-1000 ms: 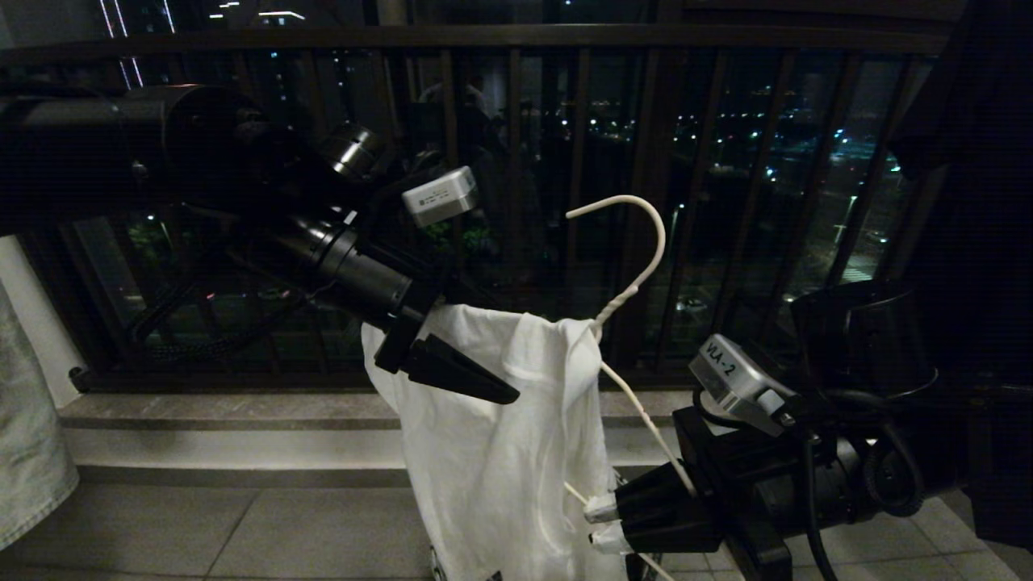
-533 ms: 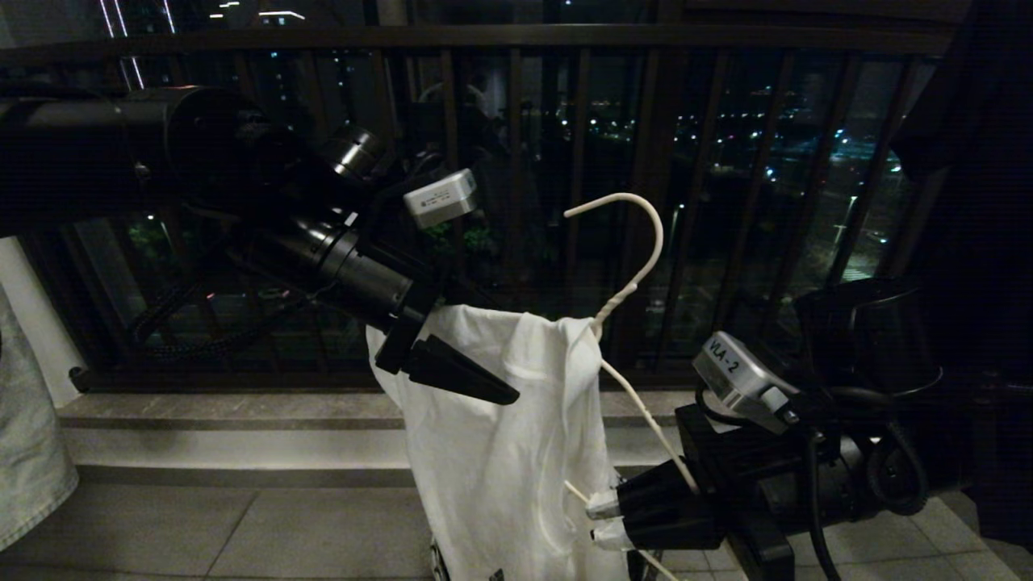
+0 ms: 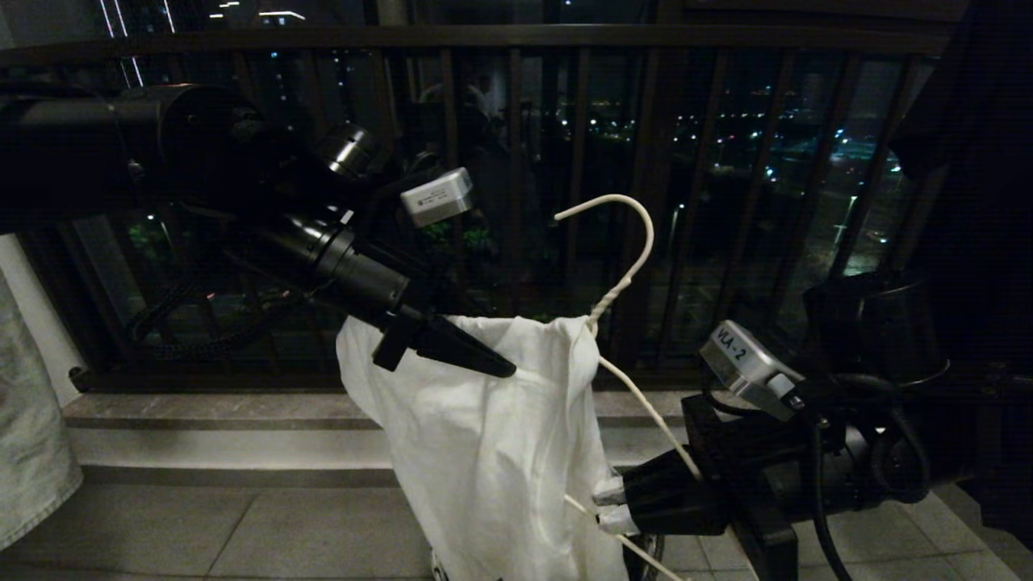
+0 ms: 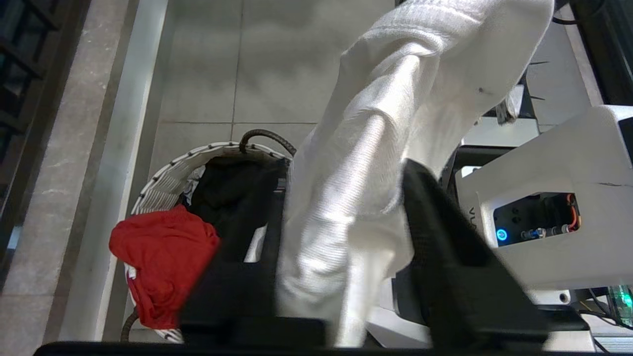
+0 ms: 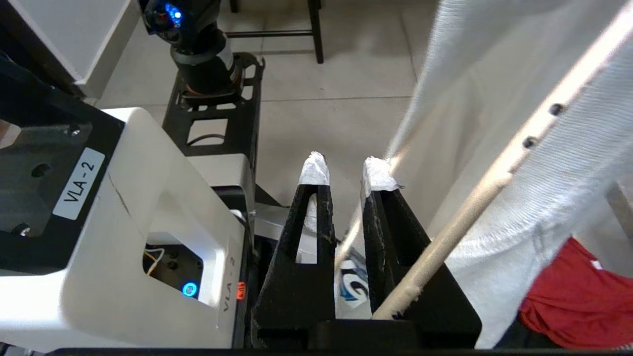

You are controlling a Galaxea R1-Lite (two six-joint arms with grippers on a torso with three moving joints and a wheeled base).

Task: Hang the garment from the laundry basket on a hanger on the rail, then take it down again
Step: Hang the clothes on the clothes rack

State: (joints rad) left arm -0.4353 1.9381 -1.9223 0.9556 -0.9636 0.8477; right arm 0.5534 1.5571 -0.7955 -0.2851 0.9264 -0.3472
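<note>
Both grippers are working on the garment [image 3: 484, 452] in front of the dark balcony railing [image 3: 516, 36]. The left gripper [image 3: 460, 355] is reaching in from the upper left, and in the left wrist view its fingers [image 4: 445, 257] are standing on either side of a bunched fold of the white cloth near the top edge; whether they are actually pressing on it cannot be told. The right gripper [image 3: 609, 504] is sitting lower on the right, its taped fingertips [image 5: 316, 170] drawn close together and pinching the thin lower wire of the hanger [image 3: 637, 242], with the hanger's thicker arm running just beside the outer finger. The hanger is tilting, its hook pointing up in open air before the railing, and the garment is draping over the shoulder on the robot's left and hanging down between the two arms. Below, the laundry basket [image 4: 163, 178] is standing on the tiled floor [image 3: 242, 532] with a black garment [image 4: 232, 188] and a red garment [image 4: 163, 257] lying in it. At the far left, a pale blue denim piece [image 3: 32, 452] is hanging.
</note>
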